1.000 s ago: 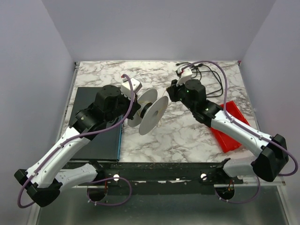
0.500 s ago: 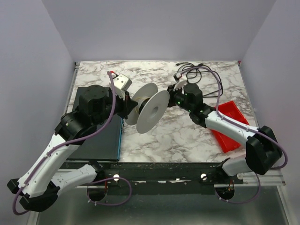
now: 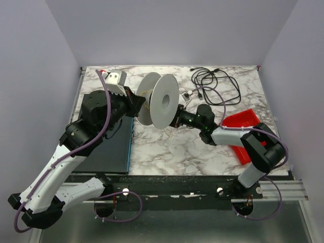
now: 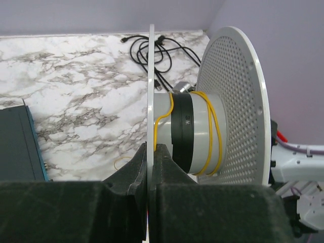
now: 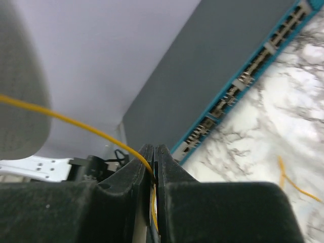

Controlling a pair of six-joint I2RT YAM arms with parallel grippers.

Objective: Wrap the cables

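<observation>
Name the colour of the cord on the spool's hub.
Yellow cord, clearest in the left wrist view.

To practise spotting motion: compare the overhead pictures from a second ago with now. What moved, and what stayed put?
The left jaws, shut on one flange throughout, carried the white spool up and farther back, turning it more upright. The right arm dropped low and stretched left to below the spool, right jaws pinching the yellow cord. The black cables, red tray and dark box stayed put.
</observation>
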